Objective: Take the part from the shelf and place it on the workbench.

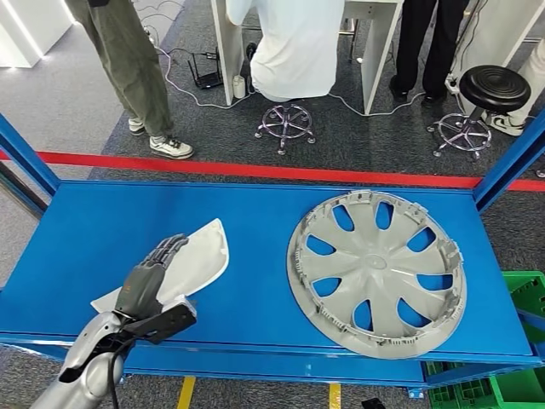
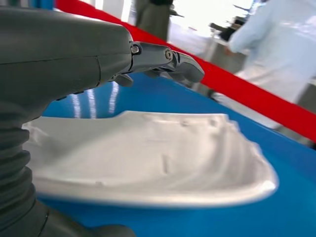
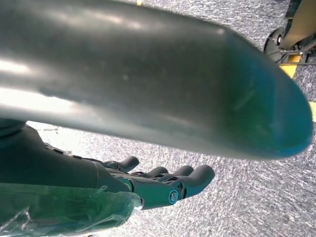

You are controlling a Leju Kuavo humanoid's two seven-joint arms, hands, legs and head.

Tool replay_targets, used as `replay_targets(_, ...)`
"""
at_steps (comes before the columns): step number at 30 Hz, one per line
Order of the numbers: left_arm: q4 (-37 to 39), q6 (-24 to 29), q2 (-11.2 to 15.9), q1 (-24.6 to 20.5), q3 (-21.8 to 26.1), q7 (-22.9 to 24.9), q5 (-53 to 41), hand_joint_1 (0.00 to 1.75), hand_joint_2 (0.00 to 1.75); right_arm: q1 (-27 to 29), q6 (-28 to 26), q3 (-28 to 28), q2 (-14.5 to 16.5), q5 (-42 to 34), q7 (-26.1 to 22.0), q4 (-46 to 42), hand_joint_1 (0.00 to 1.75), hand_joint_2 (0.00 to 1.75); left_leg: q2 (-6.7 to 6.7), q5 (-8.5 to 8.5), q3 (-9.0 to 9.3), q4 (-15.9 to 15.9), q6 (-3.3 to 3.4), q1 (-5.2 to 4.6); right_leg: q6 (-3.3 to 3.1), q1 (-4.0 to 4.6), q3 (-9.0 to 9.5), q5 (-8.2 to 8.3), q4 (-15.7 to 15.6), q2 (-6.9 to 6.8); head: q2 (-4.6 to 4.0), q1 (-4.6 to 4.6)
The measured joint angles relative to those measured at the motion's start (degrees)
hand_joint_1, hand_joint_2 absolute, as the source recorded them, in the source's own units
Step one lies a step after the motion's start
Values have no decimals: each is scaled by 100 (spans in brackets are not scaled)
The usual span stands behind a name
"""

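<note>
A white curved shell part (image 1: 200, 254) lies on the left half of the blue shelf (image 1: 257, 217). My left hand (image 1: 152, 271) reaches over its near end from the front. In the left wrist view the dark fingers (image 2: 168, 58) stretch out above the part (image 2: 149, 158) with a strip of blue showing between them, and the thumb lies under its near edge. A large grey wheel cover (image 1: 376, 269) lies flat on the right half of the shelf. My right hand (image 3: 156, 185) hangs over the grey floor, fingers loosely apart and holding nothing.
Blue uprights (image 1: 25, 158) flank both shelf ends. A green crate (image 1: 528, 290) sits low at the right. Beyond a red floor line (image 1: 257, 170) people stand and sit by white desks, with two stools (image 1: 494, 89) and cables on the carpet.
</note>
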Motion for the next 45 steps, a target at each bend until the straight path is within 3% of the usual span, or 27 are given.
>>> replay_targets(13, 562, 285, -419, -63, 370, 600, -593, 0, 175, -5, -1, 2, 30, -6, 20, 1, 0, 0, 0, 0, 1, 0, 0, 0, 0, 0, 1, 0, 0, 0, 0, 0)
replay_targets(36, 934, 278, -665, -183, 524, 194, -578, 3, 175, -18, 37, 92, 45, 14, 43, -1, 0, 0, 0, 0, 5, 0, 0, 0, 0, 0, 7, 0, 0, -3, 1, 0)
replay_targets(38, 934, 306, -665, -182, 524, 166, -583, 17, 175, -18, 37, 99, 45, 13, 42, -1, 0, 0, 0, 0, 5, 0, 0, 0, 0, 0, 7, 0, 0, -3, 1, 0)
replay_targets(42, 934, 336, -665, -178, 524, 146, -602, 138, 175, -19, 38, 127, 45, 4, 38, -1, 0, 0, 0, 0, 4, 0, 0, 0, 0, 0, 7, 0, 0, -3, 0, 1)
replay_targets(44, 934, 359, -665, -173, 524, 142, -623, 166, 175, -21, 39, 140, 46, -2, 37, -1, 0, 0, 0, 0, 4, 0, 0, 0, 0, 0, 6, 0, 0, -3, 0, 1)
replay_targets(45, 934, 373, -664, -170, 524, 140, -635, 171, 175, -21, 40, 142, 47, -3, 37, -1, 0, 0, 0, 0, 4, 0, 0, 0, 0, 0, 6, 0, 0, -3, 0, 0)
